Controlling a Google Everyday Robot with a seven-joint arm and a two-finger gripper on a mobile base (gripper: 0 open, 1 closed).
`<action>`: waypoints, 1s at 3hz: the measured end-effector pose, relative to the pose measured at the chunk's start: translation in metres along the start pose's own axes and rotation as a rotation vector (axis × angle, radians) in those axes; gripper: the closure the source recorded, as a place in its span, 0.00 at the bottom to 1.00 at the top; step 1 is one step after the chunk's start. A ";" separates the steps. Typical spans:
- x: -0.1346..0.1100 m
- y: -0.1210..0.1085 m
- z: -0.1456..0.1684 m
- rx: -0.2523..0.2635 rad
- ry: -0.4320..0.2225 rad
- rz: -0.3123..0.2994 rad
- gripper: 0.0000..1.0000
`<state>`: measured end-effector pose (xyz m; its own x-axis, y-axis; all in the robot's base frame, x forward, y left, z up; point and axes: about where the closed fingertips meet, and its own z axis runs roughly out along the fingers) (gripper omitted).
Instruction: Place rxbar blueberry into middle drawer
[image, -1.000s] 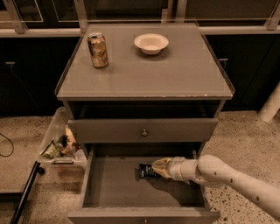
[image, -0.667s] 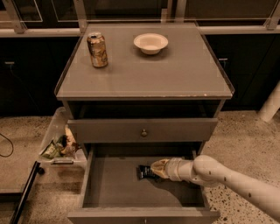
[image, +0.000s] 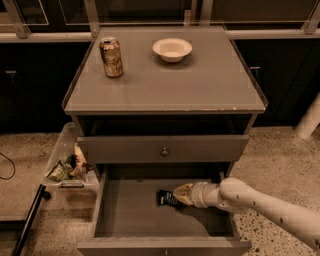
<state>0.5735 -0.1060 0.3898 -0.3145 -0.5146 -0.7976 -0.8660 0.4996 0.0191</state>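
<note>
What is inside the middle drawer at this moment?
The middle drawer holds the rxbar blueberry, near its back centre, with the tool at the bar's right end. The tool covers that end; the drawer above hides the rear floor.

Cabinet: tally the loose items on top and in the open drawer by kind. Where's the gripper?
drink can: 1, on top
bowl: 1, on top
rxbar blueberry: 1, in the middle drawer
Total: 3
The gripper is inside the middle drawer, at the bar's right end.
</note>
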 end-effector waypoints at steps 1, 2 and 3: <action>0.000 0.000 0.000 0.000 0.000 0.000 0.34; 0.000 0.000 0.000 0.000 0.000 0.000 0.11; -0.006 0.006 -0.020 -0.009 -0.025 0.012 0.00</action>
<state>0.5624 -0.1134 0.4070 -0.3156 -0.4912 -0.8119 -0.8655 0.4997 0.0341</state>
